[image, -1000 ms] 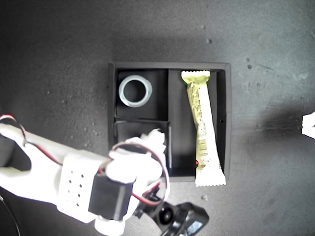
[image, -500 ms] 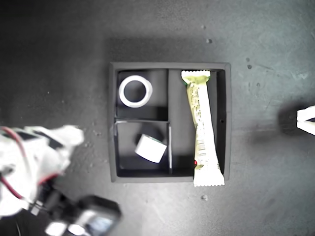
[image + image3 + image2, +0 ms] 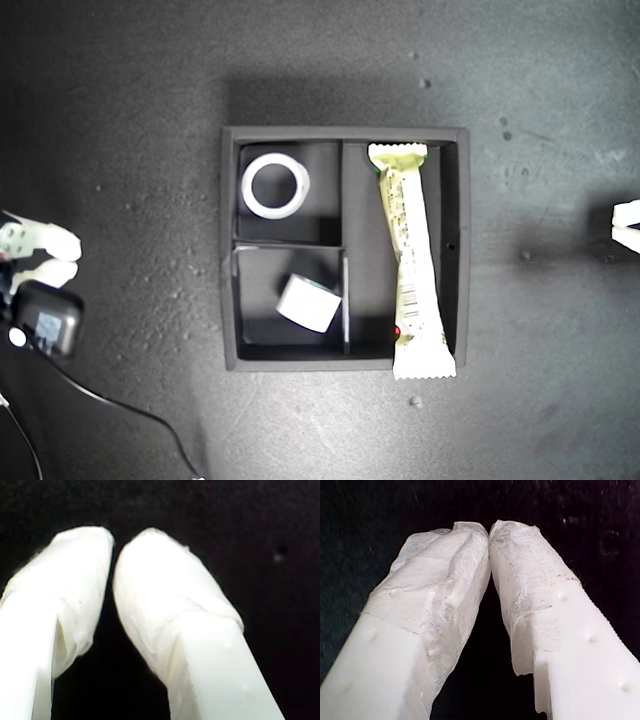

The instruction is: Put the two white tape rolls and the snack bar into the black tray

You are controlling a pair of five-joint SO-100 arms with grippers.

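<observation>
The black tray point(image 3: 229, 240) sits mid-frame in the exterior view. A thin white tape ring point(image 3: 275, 185) lies flat in its upper small compartment. A smaller white tape roll point(image 3: 308, 302) rests tilted in the lower small compartment. The cream snack bar point(image 3: 410, 255) lies along the long compartment, its lower end over the tray wall. My first gripper point(image 3: 489, 527) is shut, tips touching, holding nothing. My second gripper point(image 3: 114, 540) is shut and holds nothing, with a thin slit between the tips. Both hang over bare dark surface. The wrist views do not show which arm is which.
A white gripper point(image 3: 58, 255) with a black camera module point(image 3: 45, 318) and cable sits at the exterior view's left edge. Another white gripper tip point(image 3: 626, 227) pokes in at the exterior view's right edge. Dark speckled tabletop point(image 3: 130, 120) surrounds the tray.
The arm that hung over the tray's lower small compartment has pulled back to the exterior view's left edge, leaving the smaller tape roll in that compartment. The other gripper tip barely moved.
</observation>
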